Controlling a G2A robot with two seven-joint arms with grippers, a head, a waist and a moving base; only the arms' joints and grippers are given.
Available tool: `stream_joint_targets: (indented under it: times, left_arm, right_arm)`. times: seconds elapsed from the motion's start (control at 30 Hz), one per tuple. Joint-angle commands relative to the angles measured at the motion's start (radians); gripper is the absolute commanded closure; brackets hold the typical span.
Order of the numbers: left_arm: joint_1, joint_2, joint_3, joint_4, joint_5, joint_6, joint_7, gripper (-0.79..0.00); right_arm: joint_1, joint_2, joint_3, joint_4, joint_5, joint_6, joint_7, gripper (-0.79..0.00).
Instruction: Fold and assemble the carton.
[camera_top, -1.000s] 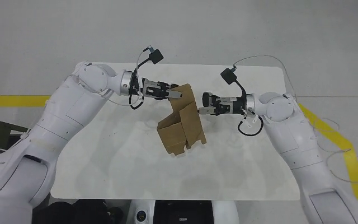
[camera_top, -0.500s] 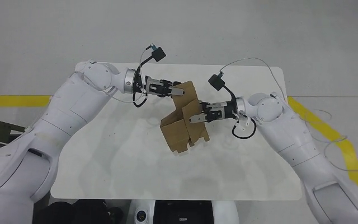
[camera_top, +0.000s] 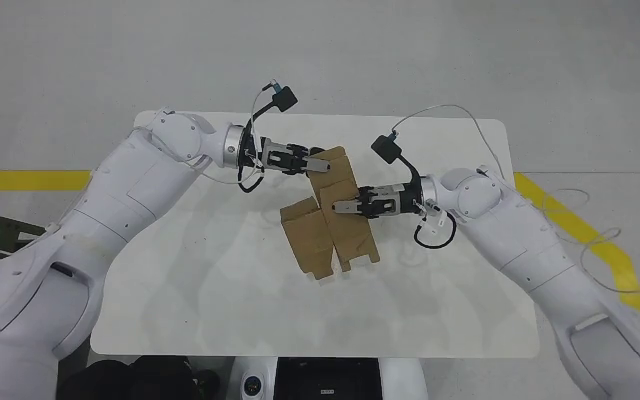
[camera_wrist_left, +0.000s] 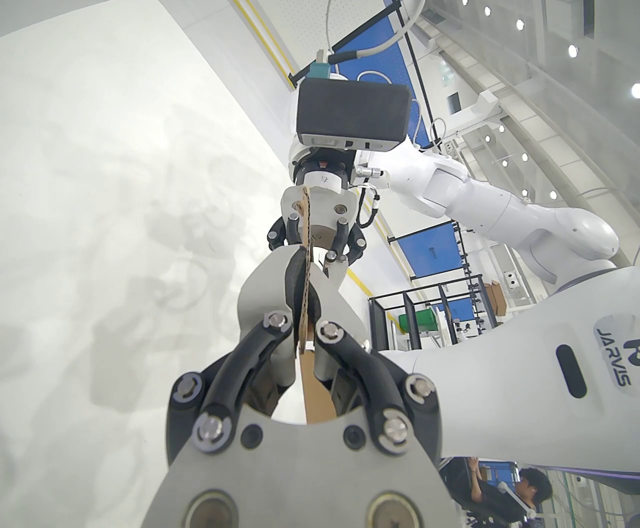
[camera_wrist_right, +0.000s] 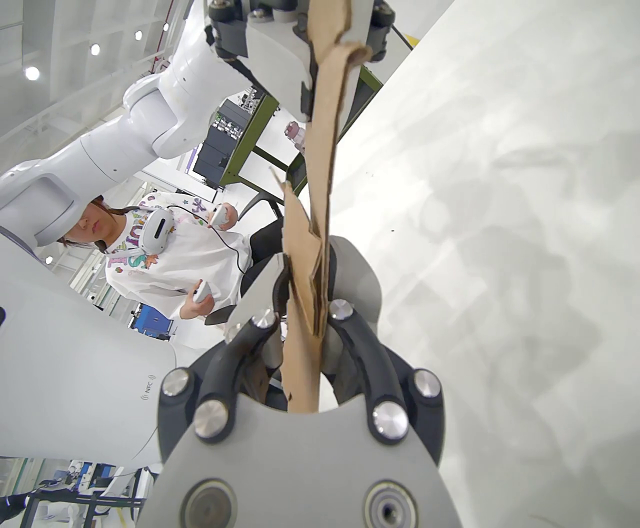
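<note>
Over white table (camera_top: 200, 290), left claw (camera_top: 324, 166) and right claw (camera_top: 339, 208) pinch carton (camera_top: 310, 240).

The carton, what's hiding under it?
Just the white table shows around the carton. The spot right underneath is covered by the cardboard, so nothing there can be checked.

No print can be read on the carton (camera_top: 312, 240). Just behind the right pincer (camera_wrist_left: 314, 235), its white collar (camera_wrist_left: 324, 178) bears a small dark handwritten mark, unclear; far beyond that pincer, blue banners (camera_wrist_left: 430, 248) carry pale print too small to make out
</note>
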Motion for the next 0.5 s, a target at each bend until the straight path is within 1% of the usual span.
stream_joint_targets:
  times: [0.0,0.03,0.1,0.3,0.47]
  left_arm:
    - [-0.003,0.001,0.004,-0.002,-0.002,-0.002,0.002,-0.265]
    - [-0.005,0.001,0.006,-0.003,-0.003,-0.003,0.003,-0.363]
    - [-0.011,0.003,0.009,-0.008,-0.002,-0.008,0.008,-0.785]
    - [-0.022,0.011,0.003,-0.015,-0.017,-0.05,0.05,-0.785]
    - [-0.012,0.029,-0.001,-0.005,0.023,-0.112,0.113,-0.785]
  right_arm:
    - [0.009,0.003,-0.017,0.005,0.012,-0.006,-0.006,-0.003]
    - [0.013,0.005,-0.026,0.007,0.019,-0.009,-0.009,0.0]
    - [0.021,0.008,-0.043,0.012,0.034,-0.016,-0.016,0.0]
    - [0.039,0.017,-0.082,0.028,0.079,-0.038,-0.038,0.0]
    - [0.041,0.024,-0.083,0.069,0.14,-0.063,-0.063,0.0]
